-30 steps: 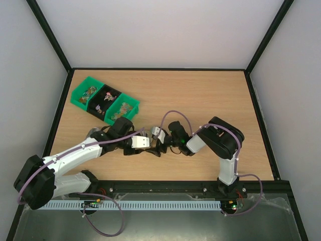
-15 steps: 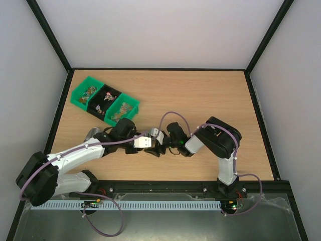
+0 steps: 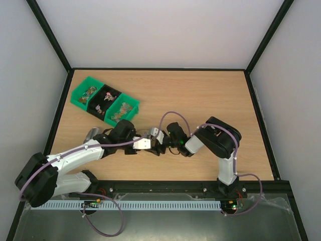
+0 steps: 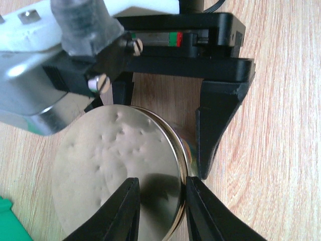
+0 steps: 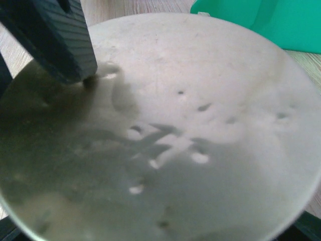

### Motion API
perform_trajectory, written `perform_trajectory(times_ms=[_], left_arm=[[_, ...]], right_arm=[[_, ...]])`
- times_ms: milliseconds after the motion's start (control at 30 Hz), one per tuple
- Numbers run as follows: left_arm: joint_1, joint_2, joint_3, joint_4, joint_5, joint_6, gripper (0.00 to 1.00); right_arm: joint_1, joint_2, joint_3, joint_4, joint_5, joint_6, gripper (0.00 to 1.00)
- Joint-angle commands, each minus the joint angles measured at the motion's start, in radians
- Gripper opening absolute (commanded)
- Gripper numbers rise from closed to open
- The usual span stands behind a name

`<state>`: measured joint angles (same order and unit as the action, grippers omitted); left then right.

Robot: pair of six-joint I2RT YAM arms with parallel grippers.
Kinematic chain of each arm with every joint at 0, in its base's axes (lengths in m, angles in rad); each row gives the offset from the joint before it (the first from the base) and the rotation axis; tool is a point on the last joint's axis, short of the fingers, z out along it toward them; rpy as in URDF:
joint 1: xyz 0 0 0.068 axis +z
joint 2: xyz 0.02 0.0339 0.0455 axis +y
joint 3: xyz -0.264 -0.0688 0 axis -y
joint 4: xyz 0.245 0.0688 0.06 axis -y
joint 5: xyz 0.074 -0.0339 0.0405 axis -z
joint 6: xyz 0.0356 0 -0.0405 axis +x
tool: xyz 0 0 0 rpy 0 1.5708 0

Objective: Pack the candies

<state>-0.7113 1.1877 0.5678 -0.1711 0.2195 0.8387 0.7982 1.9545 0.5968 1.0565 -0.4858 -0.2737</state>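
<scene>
Presently the candies (image 3: pixel 106 97) lie in the green tray (image 3: pixel 79 88), seemingly none packed. The left fingers (image 4: pixel 133 206) clamp the round lid (image 4: pixel 115 165); the state of the right fingers (image 4: pixel 215 120) is unclear.

Candies (image 3: pixel 106 98) lie in bins (image 3: pixel 133 104) at the table's (image 3: pixel 200 95) far left

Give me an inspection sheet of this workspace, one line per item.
Surface: wooden table, no spills seen.
Job's things: candies lie in a green-and-black tray of three bins, far left.
Clutter: round silvery lid between the two grippers; grey object nearer the left edge, unidentifiable.
Grippers: left gripper straddles the lid's rim; right gripper faces it, fingers beside the lid; grip cannot be told.
Cables: purple cables loop over the table near both grippers.
Surroundings: plain walls, black frame.
</scene>
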Motion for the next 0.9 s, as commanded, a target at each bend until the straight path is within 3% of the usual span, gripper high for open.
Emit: perform_trajectory(times_ms=[0, 267, 400, 567, 867], left_arm=[[0.039, -0.024, -0.031, -0.020, -0.055, 0.028, 0.27], [0.163, -0.059, -0.048, -0.043, -0.053, 0.072, 0.28], [0.179, -0.116, -0.048, -0.107, 0.050, 0.137, 0.31], [0.109, -0.152, -0.025, -0.113, 0.112, 0.072, 0.34], [-0.003, -0.053, 0.008, 0.022, 0.134, -0.015, 0.41]], right_arm=[[0.007, -0.002, -0.028, 0.030, -0.019, -0.029, 0.68], [0.007, -0.023, -0.062, 0.029, -0.015, -0.028, 0.63], [0.007, -0.022, -0.059, 0.030, 0.001, -0.005, 0.62], [0.007, -0.022, -0.057, 0.031, 0.009, 0.015, 0.61], [0.007, -0.022, -0.055, 0.025, 0.019, 0.029, 0.61]])
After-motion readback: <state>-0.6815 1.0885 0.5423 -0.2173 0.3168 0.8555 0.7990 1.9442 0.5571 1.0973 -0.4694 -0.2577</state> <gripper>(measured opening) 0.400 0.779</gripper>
